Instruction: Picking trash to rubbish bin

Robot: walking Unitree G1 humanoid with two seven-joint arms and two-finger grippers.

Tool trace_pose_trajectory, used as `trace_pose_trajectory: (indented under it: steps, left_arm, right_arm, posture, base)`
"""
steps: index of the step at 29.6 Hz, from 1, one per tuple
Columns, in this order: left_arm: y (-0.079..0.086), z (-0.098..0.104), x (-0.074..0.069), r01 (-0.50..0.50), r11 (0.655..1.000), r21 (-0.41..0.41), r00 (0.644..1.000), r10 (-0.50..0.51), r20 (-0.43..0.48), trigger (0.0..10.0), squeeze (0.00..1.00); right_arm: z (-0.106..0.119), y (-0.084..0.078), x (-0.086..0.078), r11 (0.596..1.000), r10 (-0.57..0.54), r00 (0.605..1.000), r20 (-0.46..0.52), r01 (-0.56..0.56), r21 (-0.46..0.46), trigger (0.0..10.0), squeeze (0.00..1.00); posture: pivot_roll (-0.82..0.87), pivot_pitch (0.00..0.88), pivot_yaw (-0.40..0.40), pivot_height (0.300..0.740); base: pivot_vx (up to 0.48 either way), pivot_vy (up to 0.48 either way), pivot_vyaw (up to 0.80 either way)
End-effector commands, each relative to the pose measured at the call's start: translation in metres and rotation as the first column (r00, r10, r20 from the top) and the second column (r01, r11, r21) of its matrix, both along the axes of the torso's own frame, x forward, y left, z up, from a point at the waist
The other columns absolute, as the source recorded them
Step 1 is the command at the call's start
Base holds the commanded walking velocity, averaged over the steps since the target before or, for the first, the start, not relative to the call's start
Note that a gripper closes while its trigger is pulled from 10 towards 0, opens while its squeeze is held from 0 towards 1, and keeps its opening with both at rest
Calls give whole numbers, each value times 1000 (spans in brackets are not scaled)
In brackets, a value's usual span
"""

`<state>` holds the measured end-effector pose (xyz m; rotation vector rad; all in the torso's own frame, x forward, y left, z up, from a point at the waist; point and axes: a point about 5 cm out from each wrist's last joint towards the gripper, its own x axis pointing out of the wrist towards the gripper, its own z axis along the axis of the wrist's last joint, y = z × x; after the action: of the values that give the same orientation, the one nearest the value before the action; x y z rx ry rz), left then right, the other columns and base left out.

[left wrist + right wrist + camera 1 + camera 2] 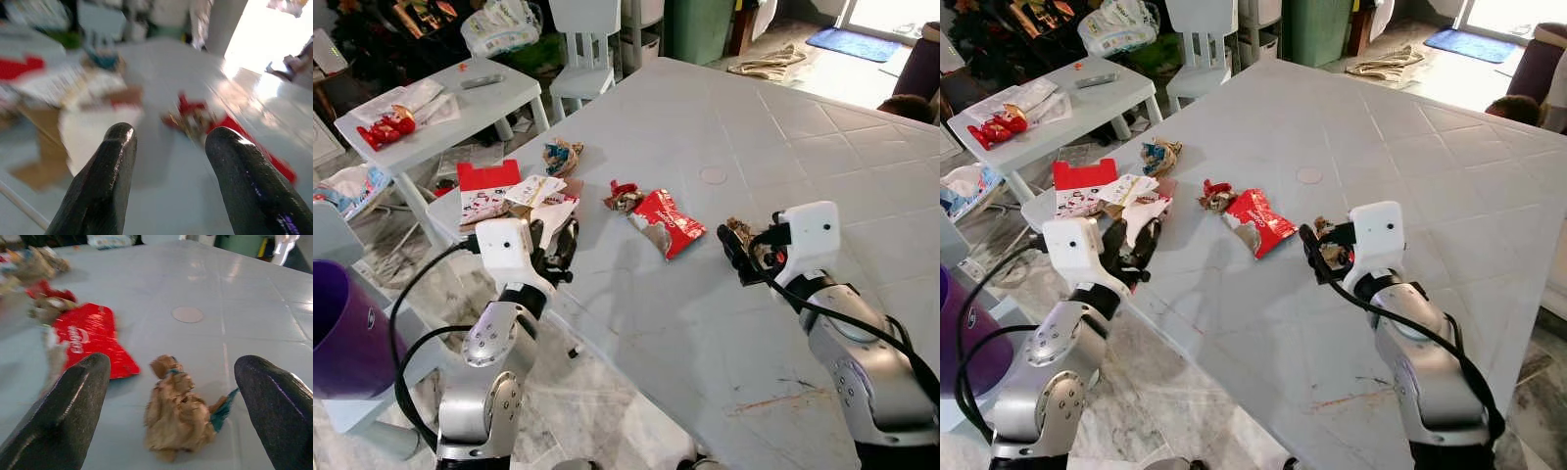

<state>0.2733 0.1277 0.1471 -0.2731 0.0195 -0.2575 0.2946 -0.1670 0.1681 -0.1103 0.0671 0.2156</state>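
Approach step, judging from the head views: right gripper (744, 257) hovering spread over the crumpled brown wrapper (741, 235) on the white table (822, 157), just beside the red packet (666, 223). Left gripper (558, 257) moving with open fingers at the table's edge, near papers. Right wrist view: wrapper (178, 411) lying between parted fingers (63, 406), brown and balled with a teal scrap showing, needing lowering and closing next.

The left wrist view is smeared with blur, so the papers and red wrapper (205, 120) beyond the left tool (168, 142) lose their detail, and the purple bin (342, 333) is out of the frame.
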Motion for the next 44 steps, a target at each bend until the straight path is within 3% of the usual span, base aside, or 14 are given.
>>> trace_pose_trajectory:
  steps: [1,9,27,28,29,30,44]
  left_arm:
    - [-5,-8,-3,53,999,-1,998,-53,-41,10000,0]
    - [-16,-10,-9,133,991,19,990,-132,-44,10000,0]
    - [-17,-10,-8,149,988,29,988,-148,-45,10000,0]
    - [-17,-10,-8,149,988,29,988,-147,-45,10000,0]
    - [-17,-10,-8,148,989,29,988,-147,-44,10000,0]
    - [-17,-10,-8,148,988,30,988,-147,-44,10000,0]
    - [-18,-10,-7,157,987,27,987,-156,-44,10000,0]
  right_arm:
    - [3,3,5,1000,-3,1000,20,3,-20,10000,0]
    - [-3,2,21,996,-53,998,23,54,-71,10000,0]
    - [-35,1,13,993,-43,994,-100,31,-118,10000,0]
    - [-35,1,12,993,-44,994,-99,32,-118,7725,0]
    - [-36,1,12,993,-47,994,-97,36,-116,2078,0]
    - [-37,1,12,993,-48,994,-97,37,-113,0,0]
    - [-42,4,11,994,-39,994,-106,28,-102,0,0]
  posture:
    - [49,127,16,740]
    - [58,123,18,740]
    - [52,121,26,740]
    - [52,121,26,740]
    - [52,120,27,740]
    - [52,120,27,740]
    - [54,123,26,740]
  base:
    - [0,0,0]
    - [0,0,0]
    - [0,0,0]
    - [0,0,0]
    - [0,0,0]
    - [0,0,0]
    - [0,0,0]
